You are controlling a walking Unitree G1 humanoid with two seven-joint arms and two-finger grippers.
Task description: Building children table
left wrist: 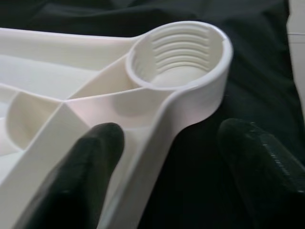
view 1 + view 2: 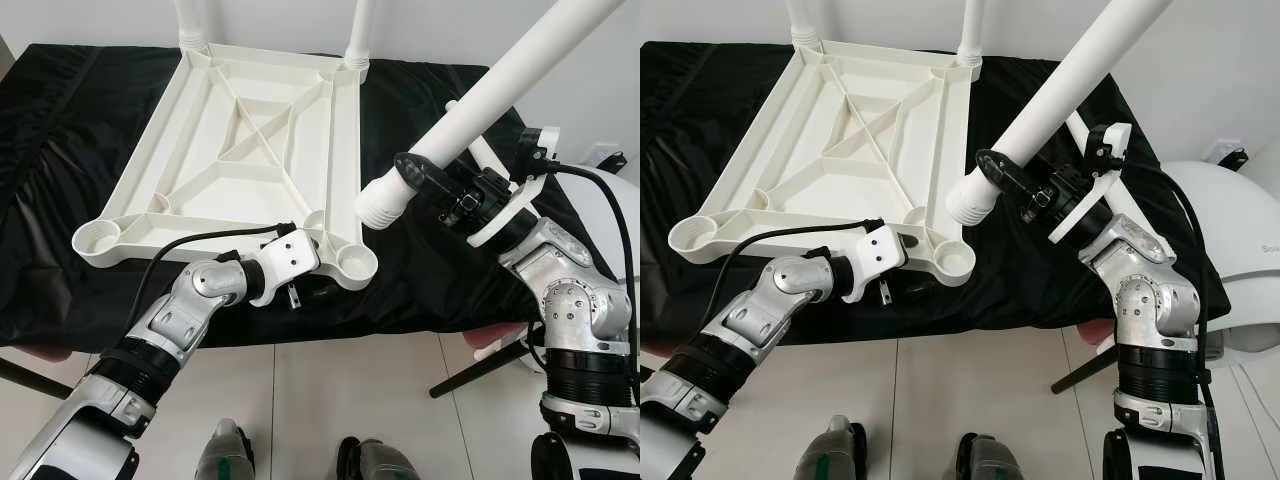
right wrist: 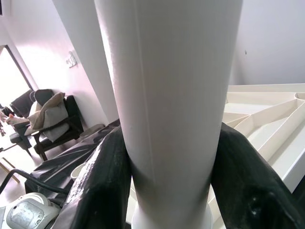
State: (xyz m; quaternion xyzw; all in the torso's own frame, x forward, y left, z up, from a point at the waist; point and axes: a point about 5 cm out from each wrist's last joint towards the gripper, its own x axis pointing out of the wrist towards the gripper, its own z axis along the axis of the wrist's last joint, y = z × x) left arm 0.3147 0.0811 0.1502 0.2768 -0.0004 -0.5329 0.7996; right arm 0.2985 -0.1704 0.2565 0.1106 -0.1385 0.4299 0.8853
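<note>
Tabletop [image 2: 240, 150] lay inverted on the black-draped bench [image 2: 420, 270], centre-left of frame. Left pincer [image 1: 167, 157] straddled its near rim, fingers apart. Right pincer [image 2: 425, 180] clamped the leg [image 2: 500, 90] near its threaded end. Rigid, light, smooth plastic probably slips; grip close to the thread.

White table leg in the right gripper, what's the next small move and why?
Probably swing the table leg left and down until its threaded end sits over the near-right socket. That end hangs beside and above it, while the left gripper straddles the tabletop rim.
</note>
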